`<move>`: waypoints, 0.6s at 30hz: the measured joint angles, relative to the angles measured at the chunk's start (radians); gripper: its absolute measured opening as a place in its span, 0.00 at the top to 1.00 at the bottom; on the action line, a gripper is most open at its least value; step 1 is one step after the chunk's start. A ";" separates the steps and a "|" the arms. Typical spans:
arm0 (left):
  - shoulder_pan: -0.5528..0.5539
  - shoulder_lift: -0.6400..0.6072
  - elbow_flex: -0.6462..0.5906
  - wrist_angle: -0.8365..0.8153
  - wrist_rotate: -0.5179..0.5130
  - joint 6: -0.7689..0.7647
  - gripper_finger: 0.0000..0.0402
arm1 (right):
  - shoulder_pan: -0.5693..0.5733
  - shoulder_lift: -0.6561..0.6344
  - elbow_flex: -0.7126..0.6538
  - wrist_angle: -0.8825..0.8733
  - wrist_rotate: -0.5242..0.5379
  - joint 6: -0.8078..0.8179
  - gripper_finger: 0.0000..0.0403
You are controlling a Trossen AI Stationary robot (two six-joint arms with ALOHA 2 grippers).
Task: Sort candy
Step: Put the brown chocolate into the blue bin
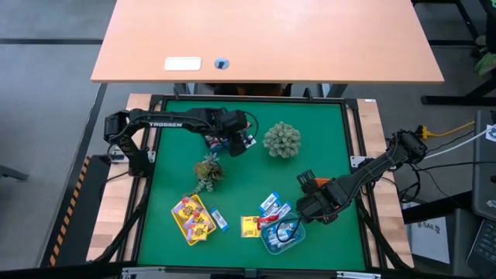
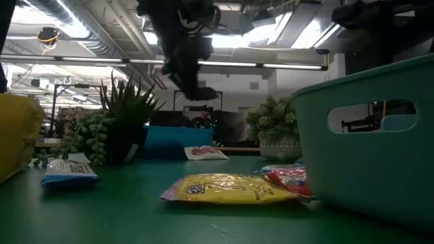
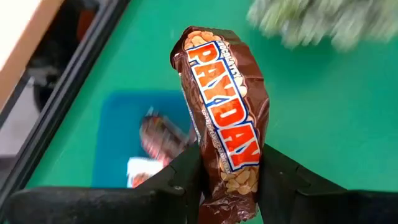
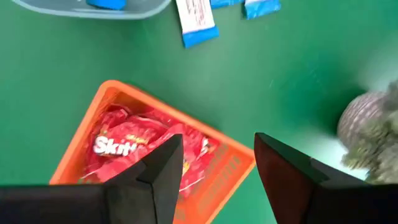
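Left wrist view shows our left gripper (image 3: 230, 180) clamped on a brown candy (image 3: 225, 118) over the blue tray (image 3: 138, 138) near the table's far edge; we should release squarely above it. Right gripper (image 4: 214, 165), fingers apart, hovers over the orange tray (image 4: 219, 169).

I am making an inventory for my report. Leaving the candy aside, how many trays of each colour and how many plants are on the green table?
Yellow tray: 1
Orange tray: 1
Blue tray: 1
Teal tray: 1
Plants: 2, the round plant and the spiky plant
Total: 6
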 joint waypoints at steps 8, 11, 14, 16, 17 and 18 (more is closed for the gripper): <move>0.038 0.000 0.000 -0.173 -0.064 0.011 0.72 | -0.008 0.000 0.000 0.065 0.064 -0.131 0.51; 0.048 0.000 0.000 -0.175 -0.072 0.011 0.72 | -0.027 0.000 0.000 0.106 0.065 -0.197 0.51; 0.058 0.000 0.000 -0.175 -0.073 0.011 0.69 | -0.057 0.000 0.000 0.138 0.065 -0.250 0.51; 0.065 0.000 0.000 -0.175 -0.072 0.011 0.65 | -0.081 0.000 0.000 0.157 0.064 -0.276 0.51; 0.069 0.000 0.000 -0.175 -0.073 0.011 0.63 | -0.094 0.000 0.000 0.167 0.064 -0.286 0.51; 0.072 0.000 0.000 -0.175 -0.073 0.010 0.61 | -0.109 0.000 0.000 0.181 0.063 -0.295 0.51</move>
